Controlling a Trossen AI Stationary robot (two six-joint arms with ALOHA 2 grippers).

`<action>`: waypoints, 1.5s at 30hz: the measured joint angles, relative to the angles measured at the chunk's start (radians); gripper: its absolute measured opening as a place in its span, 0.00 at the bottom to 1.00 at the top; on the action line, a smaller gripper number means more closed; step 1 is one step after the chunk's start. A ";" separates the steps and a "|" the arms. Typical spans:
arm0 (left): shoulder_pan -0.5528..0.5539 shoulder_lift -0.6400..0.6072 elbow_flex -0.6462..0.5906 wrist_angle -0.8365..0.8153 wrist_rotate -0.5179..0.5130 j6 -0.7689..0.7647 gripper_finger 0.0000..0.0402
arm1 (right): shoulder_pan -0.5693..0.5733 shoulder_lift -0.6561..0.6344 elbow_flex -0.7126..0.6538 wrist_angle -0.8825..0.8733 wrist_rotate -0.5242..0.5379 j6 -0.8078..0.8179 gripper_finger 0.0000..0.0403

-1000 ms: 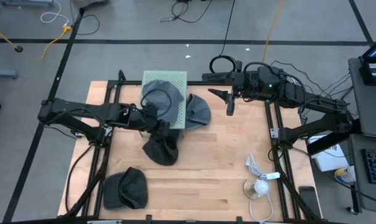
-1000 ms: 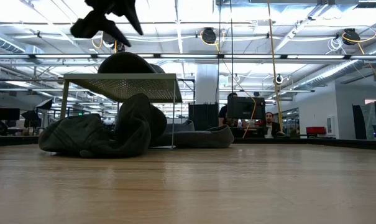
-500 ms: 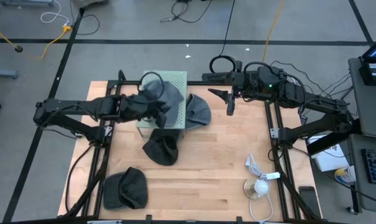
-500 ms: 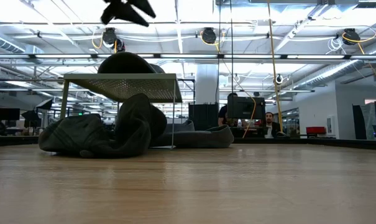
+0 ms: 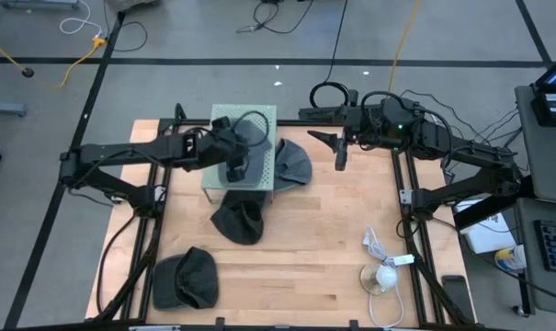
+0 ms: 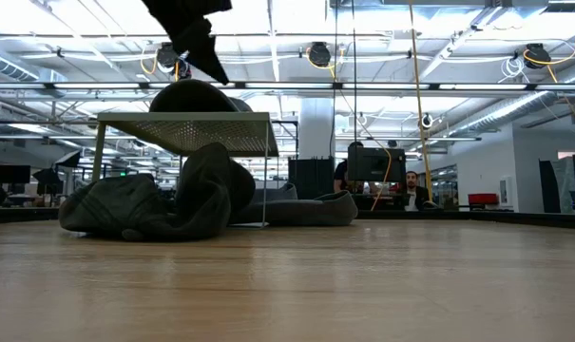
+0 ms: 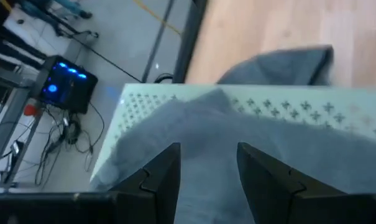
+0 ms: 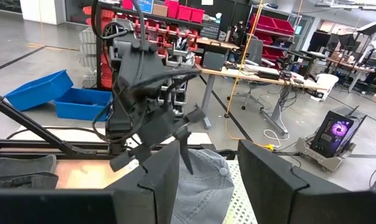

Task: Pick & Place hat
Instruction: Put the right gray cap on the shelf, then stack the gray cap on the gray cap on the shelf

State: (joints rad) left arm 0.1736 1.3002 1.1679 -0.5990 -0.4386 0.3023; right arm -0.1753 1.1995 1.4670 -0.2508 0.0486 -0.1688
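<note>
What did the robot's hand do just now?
The left hand lifted away from the dark hat on the table and swung over the hat on the green stand, open and empty. The right hand, all the hats and the stand stayed put.

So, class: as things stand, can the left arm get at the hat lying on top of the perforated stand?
Probably yes. The left gripper hovers directly above the hat on the stand, fingers open, and nothing lies between them.
</note>
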 joint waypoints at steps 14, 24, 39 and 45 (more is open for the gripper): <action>-0.018 0.016 0.000 -0.123 0.094 -0.008 0.41 | 0.000 0.000 0.000 0.050 0.000 -0.012 0.39; -0.019 -0.001 0.001 -0.159 0.120 -0.022 0.41 | 0.000 0.000 0.000 0.053 -0.001 -0.019 0.39; -0.044 -0.032 0.001 -0.003 0.117 -0.088 0.41 | 0.000 0.000 0.000 0.052 -0.001 -0.023 0.39; -0.045 -0.085 0.001 0.056 0.140 -0.263 0.41 | 0.000 0.000 0.000 0.036 0.002 0.019 0.39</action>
State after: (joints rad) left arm 0.1287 1.2156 1.1687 -0.5431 -0.2984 0.0389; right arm -0.1751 1.1999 1.4670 -0.2151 0.0503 -0.1501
